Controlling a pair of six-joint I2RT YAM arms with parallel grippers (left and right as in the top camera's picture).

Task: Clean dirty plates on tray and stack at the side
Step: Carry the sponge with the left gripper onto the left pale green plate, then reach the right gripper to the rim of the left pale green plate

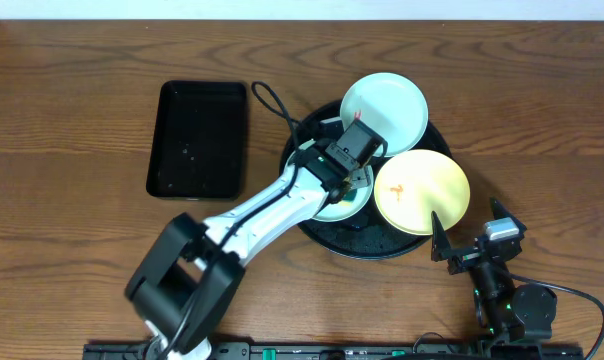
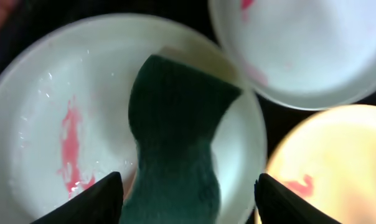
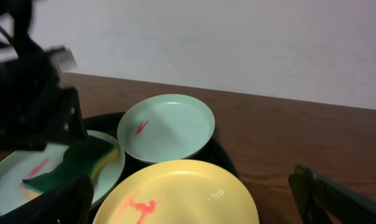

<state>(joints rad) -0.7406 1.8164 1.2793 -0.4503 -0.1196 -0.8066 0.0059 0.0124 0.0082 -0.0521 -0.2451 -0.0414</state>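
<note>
The round black tray [image 1: 414,243] holds three plates. A mint plate [image 1: 384,110] with a red smear lies at its back and a yellow plate [image 1: 422,192] with an orange-red smear at its right. A second smeared mint plate [image 2: 45,124] lies under my left gripper [image 1: 350,180]. A green and yellow sponge [image 2: 175,143] rests on that plate between the left fingers [image 2: 188,193], which stand wide apart, so the gripper is open. My right gripper [image 1: 470,232] is open and empty, just off the tray's front right, facing the yellow plate [image 3: 188,193].
A rectangular black tray [image 1: 197,140] lies on the wooden table to the left of the round tray. A black cable [image 1: 272,100] loops between them. A pale wall runs behind the table in the right wrist view.
</note>
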